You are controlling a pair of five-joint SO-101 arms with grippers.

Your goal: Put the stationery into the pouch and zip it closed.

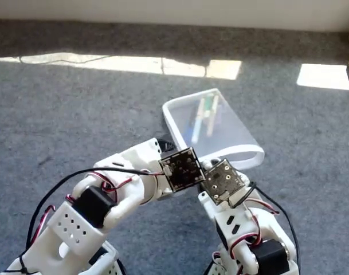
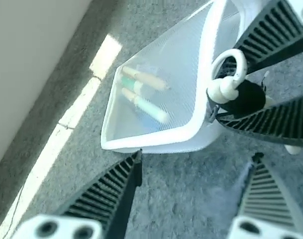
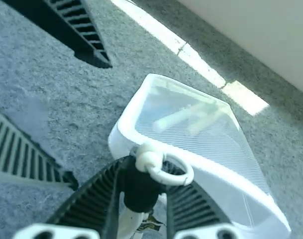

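Note:
The translucent white pouch (image 1: 211,129) lies on grey carpet just beyond both arms. Several pens (image 2: 141,92) show through its wall, lying side by side inside; the pens (image 3: 186,117) appear blurred in the right wrist view. My right gripper (image 3: 146,174) is shut on the black zipper pull with its white ring (image 3: 163,167) at the pouch's near corner. That same ring (image 2: 228,82) hangs between the right fingers in the left wrist view. My left gripper (image 2: 197,156) is open, its fingers short of the pouch and well above the carpet, holding nothing.
Grey carpet (image 1: 77,114) surrounds the pouch on all sides. Sunlit strips (image 1: 134,63) cross it at the far side below a pale wall (image 1: 163,11). The two wrists (image 1: 200,172) sit close together, almost touching.

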